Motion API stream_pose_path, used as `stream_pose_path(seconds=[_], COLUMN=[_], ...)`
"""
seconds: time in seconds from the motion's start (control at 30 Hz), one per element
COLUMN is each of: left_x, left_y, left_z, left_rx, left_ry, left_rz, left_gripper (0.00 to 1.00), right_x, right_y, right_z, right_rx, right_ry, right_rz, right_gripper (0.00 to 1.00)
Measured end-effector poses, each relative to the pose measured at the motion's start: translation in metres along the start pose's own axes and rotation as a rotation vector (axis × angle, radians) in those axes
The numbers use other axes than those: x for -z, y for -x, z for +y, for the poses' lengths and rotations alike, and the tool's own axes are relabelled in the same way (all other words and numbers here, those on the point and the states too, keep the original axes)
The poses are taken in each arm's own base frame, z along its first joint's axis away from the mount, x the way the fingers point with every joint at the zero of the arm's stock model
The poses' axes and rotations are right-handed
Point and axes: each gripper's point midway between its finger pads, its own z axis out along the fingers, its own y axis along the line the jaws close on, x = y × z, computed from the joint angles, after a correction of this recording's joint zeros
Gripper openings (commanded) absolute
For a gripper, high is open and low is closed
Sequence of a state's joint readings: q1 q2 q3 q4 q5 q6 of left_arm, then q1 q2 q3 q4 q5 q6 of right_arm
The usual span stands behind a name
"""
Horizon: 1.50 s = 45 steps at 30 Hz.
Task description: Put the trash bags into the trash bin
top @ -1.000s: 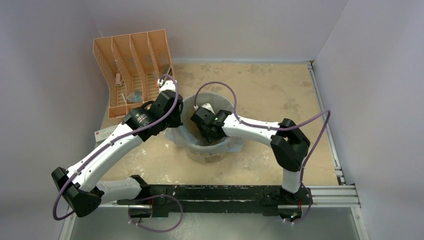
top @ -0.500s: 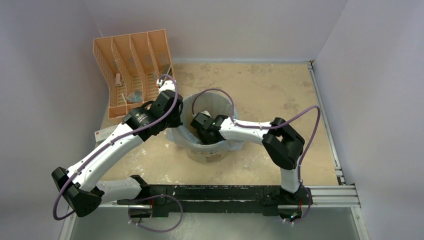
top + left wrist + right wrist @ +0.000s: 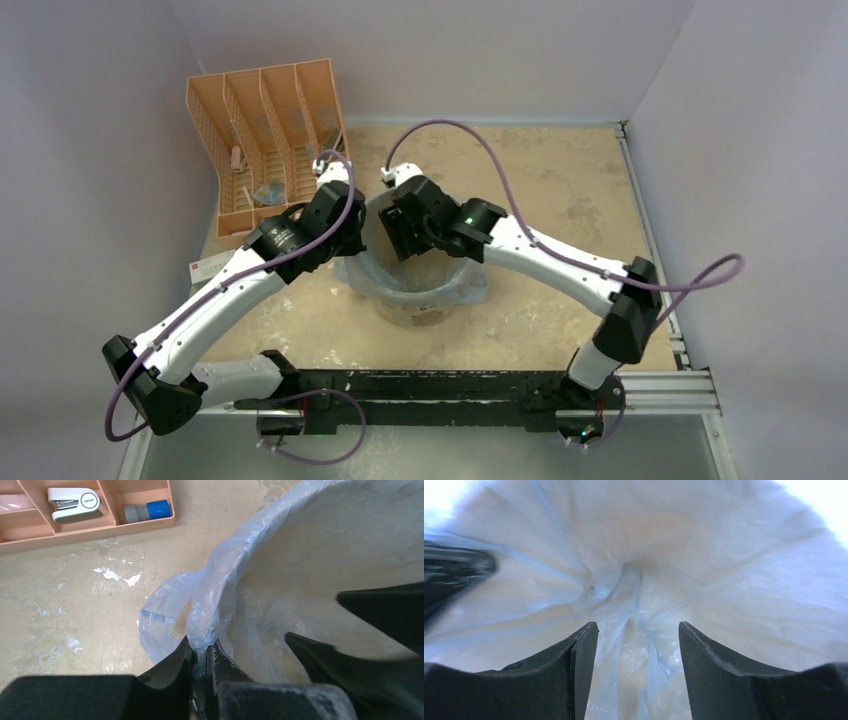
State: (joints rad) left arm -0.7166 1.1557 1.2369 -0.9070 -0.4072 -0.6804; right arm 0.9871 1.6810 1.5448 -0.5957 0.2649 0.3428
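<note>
The left gripper (image 3: 201,655) pinches the trash bag (image 3: 225,575) at the trash bin's (image 3: 425,308) nine o'clock rim; the right gripper (image 3: 638,647), jaws apart inside, should lift out of the bin.

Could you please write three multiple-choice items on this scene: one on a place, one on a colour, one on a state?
1. Where is the right gripper? A. folded at its base B. at the mouth of the trash bin, pointing in C. out at the far right
2. The trash bag is: A. light blue B. black C. green
3. The left gripper is: A. open, empty B. shut on nothing C. shut on the bag's edge
Answers: B, its fingers frame the lined interior; A, translucent blue film shows; C, film is pinched between its jaws.
</note>
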Motion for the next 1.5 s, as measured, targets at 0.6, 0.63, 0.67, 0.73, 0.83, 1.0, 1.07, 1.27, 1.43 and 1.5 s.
stream_pose_path(seconds=[0.6,0.63,0.67,0.73,0.83,1.0,1.07,1.27,1.43,1.5], left_x=[0.015,0.018,0.021,0.029,0.041,0.063,0.068,0.046,0.0,-0.011], left_y=[0.012,0.013,0.015,0.019,0.025,0.04,0.043,0.033,0.018,0.014], left_z=[-0.017,-0.017,-0.017,-0.016,-0.01,0.016,0.029,0.06,0.098,0.105], left_rx=[0.093,0.085,0.08,0.07,0.066,0.104,0.121,0.135,0.196,0.229], left_ry=[-0.155,-0.165,-0.177,-0.195,-0.204,-0.155,-0.107,0.068,0.143,0.112], left_rz=[-0.099,-0.106,-0.116,-0.138,-0.179,-0.289,-0.321,-0.279,-0.144,-0.103], left_gripper=[0.78,0.79,0.79,0.8,0.81,0.84,0.86,0.91,0.91,0.9], right_x=[0.183,0.184,0.184,0.179,0.161,0.12,0.102,0.059,0.053,0.051], right_y=[0.058,0.05,0.04,0.021,-0.019,-0.079,-0.103,-0.154,-0.14,-0.131], right_z=[-0.1,-0.11,-0.119,-0.131,-0.143,-0.144,-0.139,-0.118,-0.106,-0.108], right_rx=[-0.423,-0.474,-0.524,-0.613,-0.732,-0.828,-0.881,-0.975,-0.991,-0.988], right_ry=[-0.166,-0.2,-0.23,-0.272,-0.313,-0.31,-0.285,-0.205,-0.146,-0.15], right_rz=[-0.693,-0.706,-0.713,-0.71,-0.674,-0.575,-0.519,-0.364,-0.367,-0.365], right_gripper=[0.99,0.99,0.99,0.99,0.99,0.99,0.99,0.99,0.99,0.99])
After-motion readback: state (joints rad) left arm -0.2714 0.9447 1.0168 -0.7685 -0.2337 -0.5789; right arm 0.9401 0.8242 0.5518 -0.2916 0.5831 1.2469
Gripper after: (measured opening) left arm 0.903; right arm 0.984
